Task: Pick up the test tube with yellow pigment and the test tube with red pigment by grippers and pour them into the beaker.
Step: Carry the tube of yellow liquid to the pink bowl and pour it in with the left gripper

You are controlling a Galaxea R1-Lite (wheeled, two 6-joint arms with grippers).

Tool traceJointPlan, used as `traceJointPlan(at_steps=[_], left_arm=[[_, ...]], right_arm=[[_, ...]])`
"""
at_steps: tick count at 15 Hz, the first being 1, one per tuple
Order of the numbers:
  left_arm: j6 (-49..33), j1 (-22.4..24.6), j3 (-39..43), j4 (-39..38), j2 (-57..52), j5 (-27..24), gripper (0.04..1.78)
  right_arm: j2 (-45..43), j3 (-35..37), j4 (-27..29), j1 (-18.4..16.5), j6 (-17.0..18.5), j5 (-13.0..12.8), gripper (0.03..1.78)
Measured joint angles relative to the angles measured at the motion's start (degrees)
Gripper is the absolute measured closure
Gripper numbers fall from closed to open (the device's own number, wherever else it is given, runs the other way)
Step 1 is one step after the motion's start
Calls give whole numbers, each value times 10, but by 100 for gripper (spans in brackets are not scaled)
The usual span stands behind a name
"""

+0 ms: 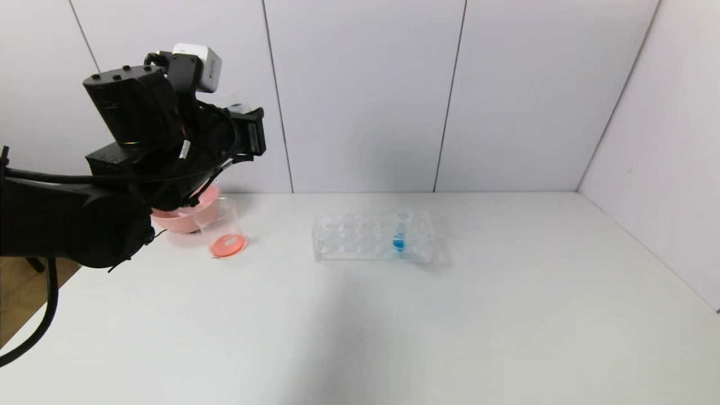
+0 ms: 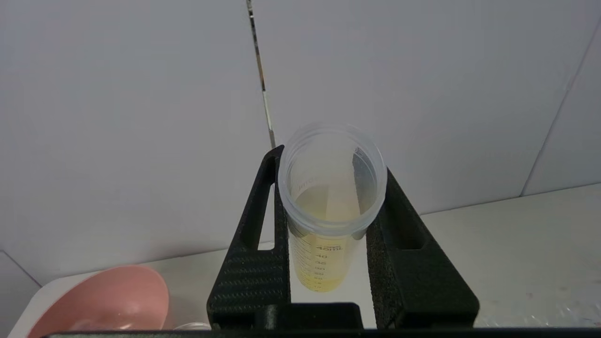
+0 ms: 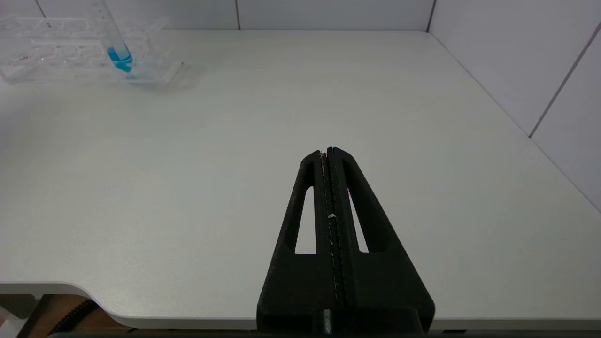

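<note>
Two grippers here, only one busy. Left gripper [image 2: 328, 188] is up high at the far left of the table [image 1: 394, 315], clamped tight on the test tube with yellow pigment [image 2: 328, 206]; the open mouth faces the wrist camera and a good amount of yellow liquid sits inside. Below it stands the beaker [image 1: 221, 228] with orange-red liquid at the bottom, touching or just in front of a pink bowl [image 1: 185, 219]. Mid-table, a clear rack [image 1: 371, 236] holds a blue-liquid tube [image 1: 400, 233] upright. Right gripper [image 3: 328, 152] hangs over the near right edge, fingers pressed together, holding nothing. Can't spot the red tube anywhere.
</note>
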Motion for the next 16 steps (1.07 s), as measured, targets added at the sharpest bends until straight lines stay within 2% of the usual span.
traceJointPlan(at_steps=[4, 6, 11, 16], left_arm=[[-2, 14, -31, 94, -6, -7, 135], [-4, 31, -57, 150, -13, -37, 135], [-7, 110, -98, 217, -27, -99, 135], [-10, 198, -109, 247, -31, -170, 135]], right_arm=[[0, 0, 0, 0, 0, 0, 170], [0, 0, 0, 0, 0, 0, 170], [0, 0, 0, 0, 0, 0, 170], [0, 0, 0, 0, 0, 0, 170]])
